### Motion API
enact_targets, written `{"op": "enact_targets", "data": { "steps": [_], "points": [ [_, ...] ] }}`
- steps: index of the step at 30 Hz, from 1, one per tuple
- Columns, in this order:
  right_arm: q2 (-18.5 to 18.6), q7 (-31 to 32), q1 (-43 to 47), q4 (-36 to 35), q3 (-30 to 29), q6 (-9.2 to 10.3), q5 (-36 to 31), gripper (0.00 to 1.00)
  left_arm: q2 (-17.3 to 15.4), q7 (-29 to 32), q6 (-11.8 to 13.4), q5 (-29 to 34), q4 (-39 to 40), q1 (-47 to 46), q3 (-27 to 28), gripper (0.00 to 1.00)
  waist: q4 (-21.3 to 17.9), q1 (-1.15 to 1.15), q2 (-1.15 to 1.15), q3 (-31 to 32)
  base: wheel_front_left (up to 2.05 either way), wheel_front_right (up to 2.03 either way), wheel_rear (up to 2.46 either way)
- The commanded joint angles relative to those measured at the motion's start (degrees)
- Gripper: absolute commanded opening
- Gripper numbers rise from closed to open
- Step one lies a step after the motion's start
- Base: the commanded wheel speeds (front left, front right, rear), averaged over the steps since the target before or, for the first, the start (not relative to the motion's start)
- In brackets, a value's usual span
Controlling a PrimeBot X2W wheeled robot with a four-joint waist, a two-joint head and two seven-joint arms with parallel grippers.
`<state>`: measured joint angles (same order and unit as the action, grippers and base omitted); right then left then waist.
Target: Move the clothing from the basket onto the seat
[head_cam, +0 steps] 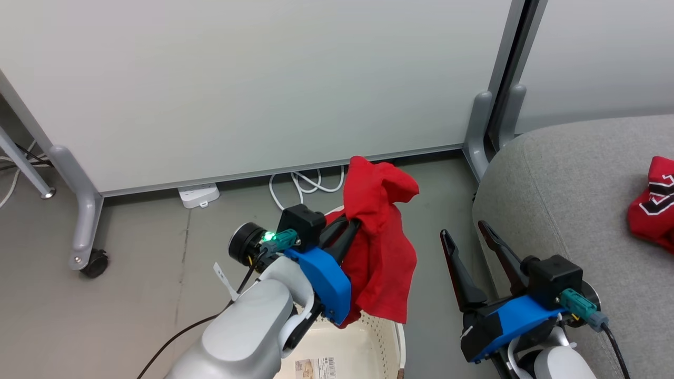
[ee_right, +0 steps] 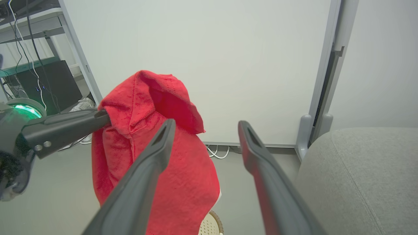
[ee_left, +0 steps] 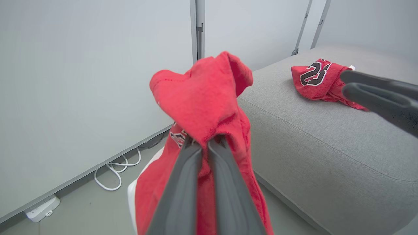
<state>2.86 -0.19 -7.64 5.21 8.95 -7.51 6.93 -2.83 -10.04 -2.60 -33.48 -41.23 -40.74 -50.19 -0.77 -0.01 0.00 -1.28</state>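
Mid-carry, I judge: my left pincer [head_cam: 350,226] clamps a red jersey [head_cam: 382,252] hanging above the basket [head_cam: 368,342] at six o'clock, my right pincer [head_cam: 463,228] gapes empty, and next I must close it on the jersey.

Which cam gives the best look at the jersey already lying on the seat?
Left wrist view: the garment on the seat lies nearly whole, number showing. Head view cuts the garment at the right edge. Right wrist view looks at the seat's far left corner.
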Motion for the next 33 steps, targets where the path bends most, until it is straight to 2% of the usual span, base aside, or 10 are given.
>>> {"op": "enact_targets", "data": {
  "steps": [1,9,16,33],
  "points": [
    [0.0,0.0,1.2,-0.2,0.2,0.04,0.2,1.0,-0.1,0.3,0.6,-1.0,0.8,-1.4,-0.5,0.0,0.7,0.01,0.0,0.9,0.0,0.0,0.0],
    [0.0,0.5,1.9,-0.5,1.1,0.04,0.2,1.0,-0.2,0.4,2.8,-5.5,1.6,-4.2,-4.5,0.0,0.7,0.01,0.0,1.3,0.0,0.0,0.0],
    [0.0,1.4,1.6,1.0,3.4,0.04,-0.1,1.0,-0.1,-0.6,2.9,-8.2,-0.4,-5.5,-6.9,0.0,0.9,0.01,0.0,1.1,0.0,0.0,0.0],
    [0.1,-0.5,-8.2,15.8,9.4,0.04,1.6,1.0,-0.1,-1.8,2.9,-14.5,1.5,-9.3,-14.6,0.0,2.6,0.01,0.0,1.1,0.0,0.0,0.0]
  ]
}}
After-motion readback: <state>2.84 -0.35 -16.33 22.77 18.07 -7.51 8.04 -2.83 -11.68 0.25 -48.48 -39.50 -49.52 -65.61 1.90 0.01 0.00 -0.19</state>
